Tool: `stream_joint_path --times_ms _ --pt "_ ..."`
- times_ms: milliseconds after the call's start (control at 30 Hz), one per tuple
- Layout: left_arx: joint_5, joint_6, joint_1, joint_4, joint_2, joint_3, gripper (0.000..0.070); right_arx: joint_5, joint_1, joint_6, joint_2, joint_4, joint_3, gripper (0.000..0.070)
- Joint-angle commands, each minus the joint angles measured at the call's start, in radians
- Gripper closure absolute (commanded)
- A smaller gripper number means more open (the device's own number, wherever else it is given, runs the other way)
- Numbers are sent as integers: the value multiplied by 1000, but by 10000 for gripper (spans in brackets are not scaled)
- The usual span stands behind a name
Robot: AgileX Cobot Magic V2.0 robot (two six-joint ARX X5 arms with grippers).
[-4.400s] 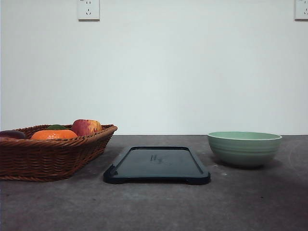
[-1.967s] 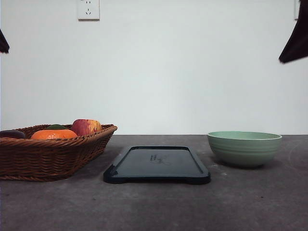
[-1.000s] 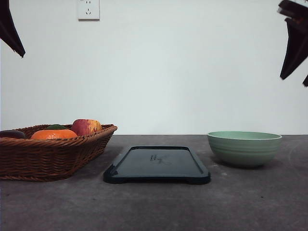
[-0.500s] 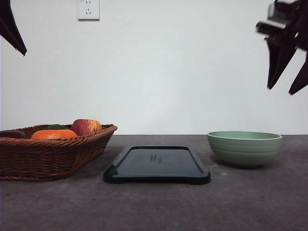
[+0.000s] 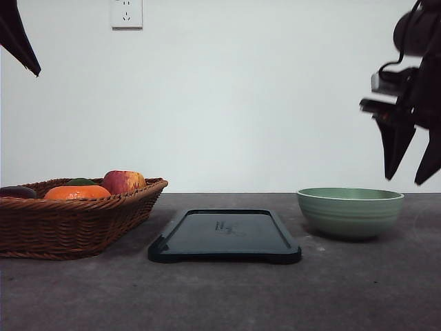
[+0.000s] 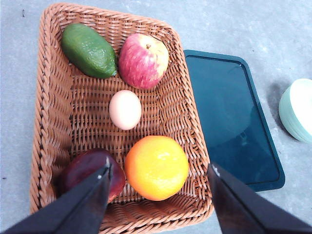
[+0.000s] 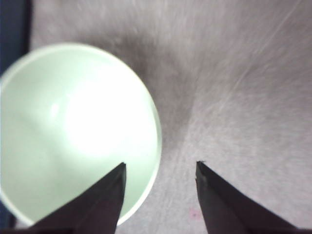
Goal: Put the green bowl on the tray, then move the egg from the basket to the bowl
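The pale green bowl stands on the table right of the dark tray; it is empty in the right wrist view. My right gripper hangs open just above the bowl's right rim, one finger over the bowl and one outside it. The wicker basket sits at the left. In the left wrist view the basket holds a pale egg at its middle. My left gripper is open high above the basket, with one fingertip showing at the top left.
Around the egg lie an apple, an avocado, an orange and a dark purple fruit. The tray lies right beside the basket. A wall socket is on the back wall.
My right gripper has come down and leftward from the top right corner to just above the bowl's right rim. The left gripper has moved higher and opened. Bowl, tray and basket are unmoved.
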Motion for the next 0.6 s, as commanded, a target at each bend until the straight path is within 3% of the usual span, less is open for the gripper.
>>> stream_joint_path --times_ms 0,167,267,333,567 --pt "2 -3 -3 7 5 26 309 -1 2 -18 36 9 23 419" --pt "2 -3 -3 6 5 26 309 -1 3 -18 86 26 23 448" --pt "2 -3 -3 5 5 26 309 -1 3 -19 99 29 23 614" --pt "2 -3 -3 5 5 26 310 -3 3 -22 102 30 23 681" --pt "2 -3 -3 3 5 26 310 -18 4 -22 101 26 23 696"
